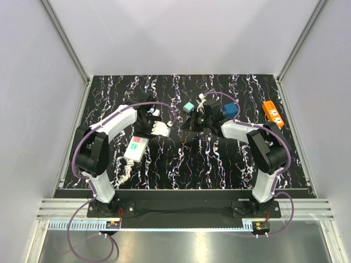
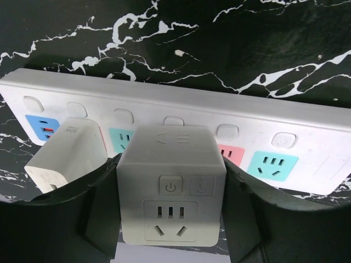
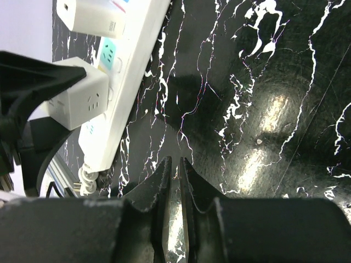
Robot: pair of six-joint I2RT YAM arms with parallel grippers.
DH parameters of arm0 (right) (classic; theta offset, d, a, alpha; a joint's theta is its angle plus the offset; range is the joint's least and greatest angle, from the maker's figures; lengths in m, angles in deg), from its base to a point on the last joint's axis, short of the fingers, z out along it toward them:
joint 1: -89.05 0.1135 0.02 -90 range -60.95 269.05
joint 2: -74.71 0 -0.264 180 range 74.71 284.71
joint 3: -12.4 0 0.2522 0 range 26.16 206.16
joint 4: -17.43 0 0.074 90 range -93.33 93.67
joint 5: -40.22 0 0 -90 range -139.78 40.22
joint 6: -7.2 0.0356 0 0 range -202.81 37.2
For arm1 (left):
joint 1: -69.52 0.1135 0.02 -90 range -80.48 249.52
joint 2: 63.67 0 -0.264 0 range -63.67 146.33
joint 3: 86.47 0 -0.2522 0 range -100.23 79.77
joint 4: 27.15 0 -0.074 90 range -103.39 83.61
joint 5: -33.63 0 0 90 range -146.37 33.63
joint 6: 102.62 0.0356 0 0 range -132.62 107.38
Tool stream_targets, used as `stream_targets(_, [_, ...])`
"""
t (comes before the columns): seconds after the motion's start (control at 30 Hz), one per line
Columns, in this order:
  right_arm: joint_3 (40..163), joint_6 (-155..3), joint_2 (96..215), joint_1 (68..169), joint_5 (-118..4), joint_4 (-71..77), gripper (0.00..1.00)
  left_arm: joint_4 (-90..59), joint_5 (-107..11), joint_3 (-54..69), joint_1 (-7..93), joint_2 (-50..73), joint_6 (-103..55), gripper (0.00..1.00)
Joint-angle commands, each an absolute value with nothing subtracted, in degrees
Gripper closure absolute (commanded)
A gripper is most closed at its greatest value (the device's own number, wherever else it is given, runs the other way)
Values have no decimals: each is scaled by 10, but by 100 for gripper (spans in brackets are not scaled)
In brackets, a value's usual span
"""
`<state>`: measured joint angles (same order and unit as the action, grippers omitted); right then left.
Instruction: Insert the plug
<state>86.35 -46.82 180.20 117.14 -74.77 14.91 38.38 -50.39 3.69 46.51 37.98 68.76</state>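
White cube plug (image 2: 170, 159): sits against the socket face of the power strip (image 2: 307, 129), between a teal socket and a red one. Its pins are hidden, so how far it is seated cannot be told.
Left gripper (image 2: 171, 205): spread wide and pinching the cube plug on 2 opposite sides, above the strip.
Right gripper (image 3: 175, 181): jaws pressed together, holding nothing, low over bare table (image 1: 219, 164) and apart from the strip.
Neighbouring charger (image 2: 66, 156): 1 white block already in the strip, just beside the cube plug on the blue-socket side.
Stage, as judged: insertion in hand; release not yet due.
Risk 1: pins may miss the slots if the cube is tilted or offset, since the contact face is out of sight; pressing then would jam or bend them.
Risk 2: the strip appears to lie loose, and nothing braces it; a push could slide it away rather than seat the plug.
Risk 3: the cube's edge or the gripper could foul the charger, given the narrow gap.
Risk 4: an early release could leave the plug half-seated and leaning.
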Motion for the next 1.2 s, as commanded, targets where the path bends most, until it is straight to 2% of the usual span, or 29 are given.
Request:
stream_targets(0.0, [866,-476,1795,1168,-749,163,83,366,-443,52,497,429,691,100])
stream_targets(0.37, [868,-473,1804,1166,-752,166,82,371,-310,50,607,413,713,100])
stream_targets(0.53, [871,-473,1809,1167,-752,165,82,387,-290,15,638,443,726,100])
stream_targets(0.67, [872,-473,1814,1167,-751,165,83,389,-226,-13,671,462,733,100])
stream_targets(0.97, [879,-467,1830,1167,-759,167,83,393,-143,-12,734,471,763,100])
stream_targets(1.17, [880,-465,1834,1167,-761,169,83,386,-139,-11,747,477,768,100])
